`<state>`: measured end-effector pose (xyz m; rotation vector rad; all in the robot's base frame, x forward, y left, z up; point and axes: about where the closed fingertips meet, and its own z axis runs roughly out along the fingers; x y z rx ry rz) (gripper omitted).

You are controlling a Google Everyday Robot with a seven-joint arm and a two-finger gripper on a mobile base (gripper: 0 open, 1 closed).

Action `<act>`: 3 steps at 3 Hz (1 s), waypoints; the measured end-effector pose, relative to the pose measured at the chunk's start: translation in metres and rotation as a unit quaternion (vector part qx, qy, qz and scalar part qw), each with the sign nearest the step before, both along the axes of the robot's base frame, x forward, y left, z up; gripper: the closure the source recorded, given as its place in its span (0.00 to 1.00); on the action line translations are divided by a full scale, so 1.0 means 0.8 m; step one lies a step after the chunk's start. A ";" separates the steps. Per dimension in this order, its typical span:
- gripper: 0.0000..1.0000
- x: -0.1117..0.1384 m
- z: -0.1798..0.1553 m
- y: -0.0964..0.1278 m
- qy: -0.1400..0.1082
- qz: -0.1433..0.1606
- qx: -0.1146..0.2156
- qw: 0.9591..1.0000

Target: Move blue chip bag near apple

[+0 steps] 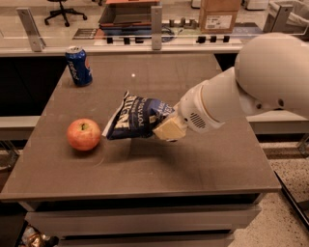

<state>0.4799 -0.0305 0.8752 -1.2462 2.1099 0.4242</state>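
My gripper (166,126) is opening at the right end of the blue chip bag (135,118), a crinkly navy bag with white lettering, just above the table. The bag's left end hangs close to the apple (83,134), a round red-orange fruit sitting at the table's left-middle. The white arm reaches in from the right. I cannot tell whether the bag touches the table.
An upright blue soda can (79,66) stands at the far left of the brown table (193,169). Behind the table runs a counter with a rail, a cardboard box (219,14) and posts. The table's front edge is near the bottom.
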 end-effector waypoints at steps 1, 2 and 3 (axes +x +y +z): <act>0.59 -0.001 0.004 0.001 -0.003 0.000 -0.001 1.000; 0.36 -0.002 0.007 0.002 -0.005 0.001 -0.002 1.000; 0.12 -0.003 0.009 0.004 -0.008 0.002 -0.004 1.000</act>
